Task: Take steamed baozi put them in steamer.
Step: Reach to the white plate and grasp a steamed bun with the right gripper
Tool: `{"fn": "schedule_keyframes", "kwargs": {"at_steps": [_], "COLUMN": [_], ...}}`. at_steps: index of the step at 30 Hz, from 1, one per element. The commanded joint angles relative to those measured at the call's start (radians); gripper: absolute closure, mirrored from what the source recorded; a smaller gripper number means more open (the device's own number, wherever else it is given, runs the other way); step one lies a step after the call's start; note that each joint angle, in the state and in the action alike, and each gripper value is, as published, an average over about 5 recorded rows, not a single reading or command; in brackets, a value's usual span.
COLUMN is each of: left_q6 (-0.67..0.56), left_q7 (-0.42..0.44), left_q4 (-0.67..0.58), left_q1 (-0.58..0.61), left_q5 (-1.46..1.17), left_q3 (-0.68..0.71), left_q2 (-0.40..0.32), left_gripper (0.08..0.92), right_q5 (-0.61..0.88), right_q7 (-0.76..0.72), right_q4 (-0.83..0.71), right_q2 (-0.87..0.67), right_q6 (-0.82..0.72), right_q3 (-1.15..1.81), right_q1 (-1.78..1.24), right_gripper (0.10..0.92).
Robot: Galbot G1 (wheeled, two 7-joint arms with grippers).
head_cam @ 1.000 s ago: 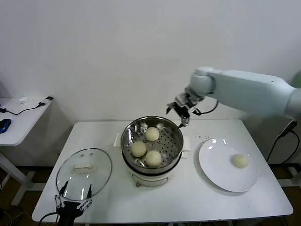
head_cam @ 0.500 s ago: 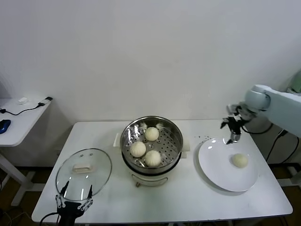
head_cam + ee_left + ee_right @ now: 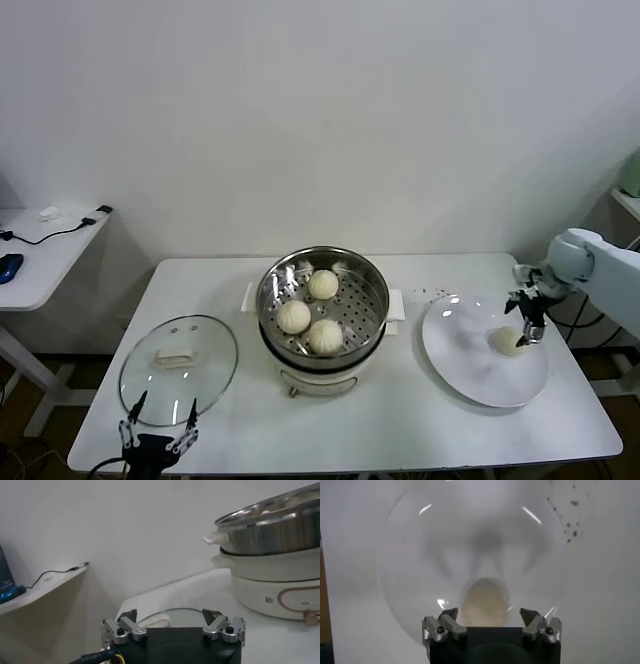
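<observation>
- Head view: the steamer (image 3: 323, 300) stands mid-table on its white cooker base (image 3: 318, 378), with three steamed baozi (image 3: 294, 317) resting on its perforated floor.
- The fourth bun (image 3: 508, 341) lies on the white plate (image 3: 470, 368), on the table's right part, well apart from the steamer.
- The right gripper (image 3: 527, 330) hangs just above that bun at the plate's right side, pointing down, its jaws spread wide and nothing between them.
- The glass lid (image 3: 179, 354) with its white handle lies flat on the table, left of the steamer.
- The left gripper (image 3: 158, 441) sits low at the table's near left edge, just in front of the lid, jaws apart and holding nothing.
- A side table (image 3: 40, 250) with a cable stands far left.
- Left wrist view: the left gripper's fingers (image 3: 121, 630) stand wide apart; beyond them lies the lid's rim, and the steamer (image 3: 270, 525) rises on its base.
- Right wrist view: the right gripper (image 3: 490, 625) looks straight down on the plate (image 3: 420, 570); the bun (image 3: 484, 605) lies between the spread fingers, untouched as far as can be seen. Dark specks (image 3: 570, 525) dot the table beside the plate.
</observation>
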Motion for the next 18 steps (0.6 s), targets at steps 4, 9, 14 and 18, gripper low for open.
{"fn": "schedule_keyframes", "kwargs": {"at_steps": [4, 9, 14, 18], "left_q6": [0.000, -0.001, -0.003, -0.003], "left_q7": [0.001, 0.001, 0.001, 0.001], "left_q4": [0.008, 0.011, 0.013, 0.013], "left_q1": [0.001, 0.002, 0.003, 0.004], "left_q5": [-0.005, -0.002, 0.002, 0.004], "left_q3": [0.004, 0.006, 0.007, 0.008], "left_q2": [-0.002, -0.005, -0.005, -0.005], "left_gripper": [0.177, 0.177, 0.177, 0.177], "right_q5": [-0.117, -0.134, -0.143, -0.125], "right_q7": [0.006, 0.009, 0.007, -0.001], "right_q4": [-0.131, -0.160, -0.171, -0.170], "right_q2": [0.065, 0.094, 0.108, 0.108], "right_q6": [0.036, 0.047, 0.055, 0.054], "right_q3": [0.157, 0.174, 0.184, 0.178], "right_q1": [-0.154, -0.161, -0.163, -0.153], "right_gripper": [0.203, 0.203, 0.203, 0.217]}}
